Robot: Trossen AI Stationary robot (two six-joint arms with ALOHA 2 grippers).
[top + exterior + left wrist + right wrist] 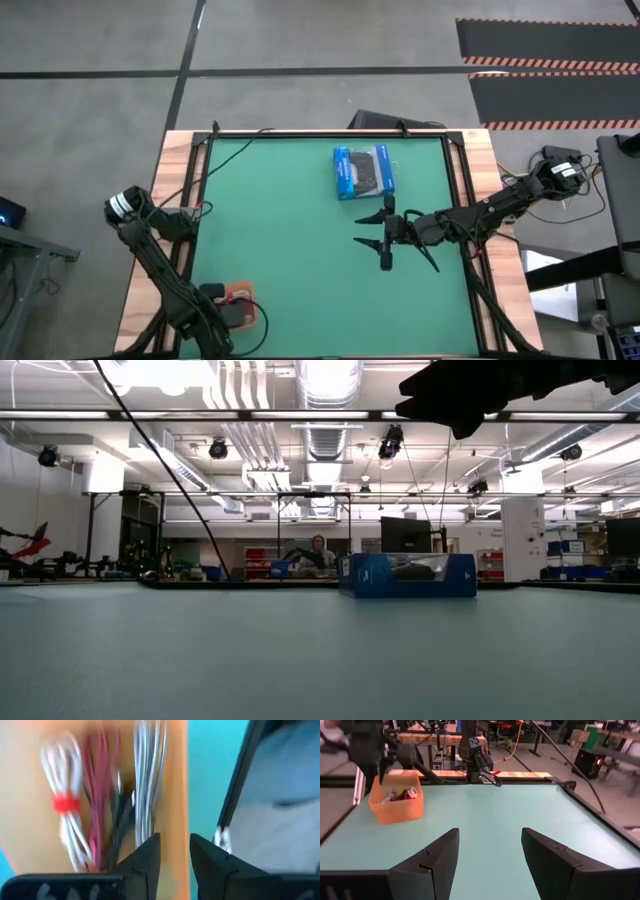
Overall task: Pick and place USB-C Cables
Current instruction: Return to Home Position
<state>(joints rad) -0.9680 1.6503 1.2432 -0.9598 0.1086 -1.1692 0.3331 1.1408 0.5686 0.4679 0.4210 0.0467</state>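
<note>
Several small cable bundles lie side by side in an orange bin (pixel 175 780): a white one (pixel 65 815) with a red tie, a red one (pixel 100 795), a black one (pixel 120 815) and a grey one (pixel 147 785). My left gripper (pixel 174 842) hovers over the bin's edge next to the grey bundle, its fingers a narrow gap apart with nothing between them. In the high view the bin (pixel 243 293) sits at the table's near left corner. My right gripper (pixel 362 229) hangs half open and empty above mid-table, and its wrist view looks across at the bin (pixel 396 800).
A blue-and-black packaged box (pixel 363 172) stands on the green mat toward the far edge, just beyond my right gripper, and also shows in the low view (pixel 405 575). A raised black frame (pixel 320 132) borders the mat. A person (pixel 320 550) sits far behind the table.
</note>
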